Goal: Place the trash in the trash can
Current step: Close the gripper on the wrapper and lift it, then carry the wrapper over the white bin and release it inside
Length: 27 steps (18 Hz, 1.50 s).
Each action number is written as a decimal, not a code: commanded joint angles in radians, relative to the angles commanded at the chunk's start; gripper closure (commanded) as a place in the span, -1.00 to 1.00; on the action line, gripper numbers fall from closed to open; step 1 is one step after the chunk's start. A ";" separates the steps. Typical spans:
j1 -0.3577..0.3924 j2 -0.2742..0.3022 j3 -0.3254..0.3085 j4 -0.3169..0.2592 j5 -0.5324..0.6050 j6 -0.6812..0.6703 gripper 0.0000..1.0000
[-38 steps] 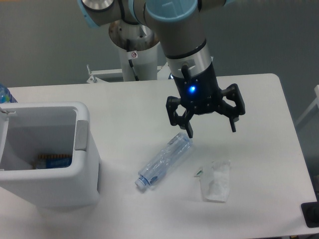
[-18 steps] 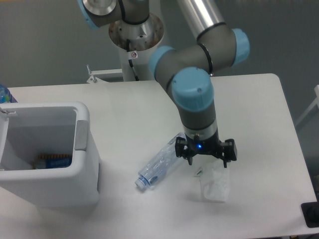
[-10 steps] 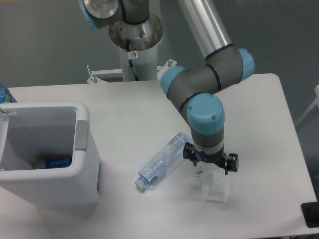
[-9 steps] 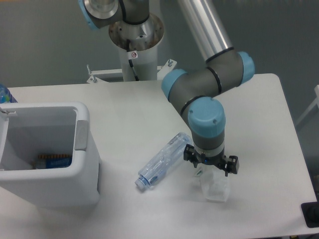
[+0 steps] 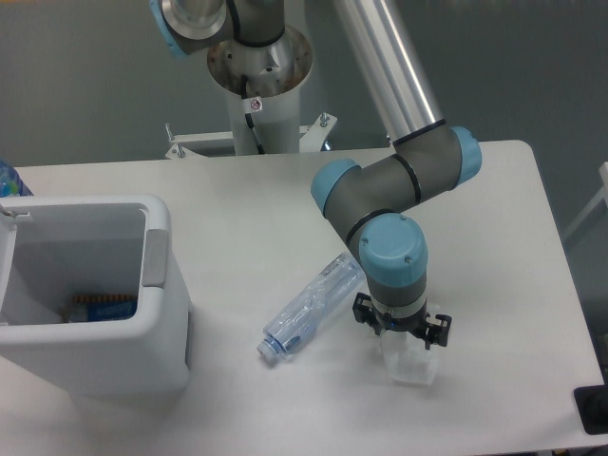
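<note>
The wrapper [image 5: 410, 366] lies flat on the table [image 5: 247, 204], right of centre near the front edge; only its lower part shows, because the gripper [image 5: 401, 334] stands directly over its upper part. The bottle [image 5: 312, 306] lies on its side just left of the wrapper, cap end toward the front left, its upper end close to the gripper's left side. Neither item has shifted across the earlier frames.

The gripper points straight down. Two seconds ago it hung well above the table, behind and between the two items, with its fingers spread wide. It has since descended in steps and moved forward, and it now sits lower over the wrapper than half a second ago. Its black finger linkages project left and right of the wrist at a narrower spread than at the start. The fingertips do not pinch the wrapper, but whether they touch it cannot be told.

The trash can [image 5: 57, 366] stands at the front left corner of the table, well apart from both items, unmoved. A box with a blue and orange label [image 5: 100, 309] lies on its floor.
</note>
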 joint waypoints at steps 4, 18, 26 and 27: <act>0.002 0.005 0.000 0.000 -0.008 -0.002 0.87; 0.014 0.127 0.087 0.000 -0.205 -0.150 1.00; -0.012 0.287 0.107 0.000 -0.474 -0.558 1.00; -0.024 0.311 0.107 0.000 -0.498 -0.612 1.00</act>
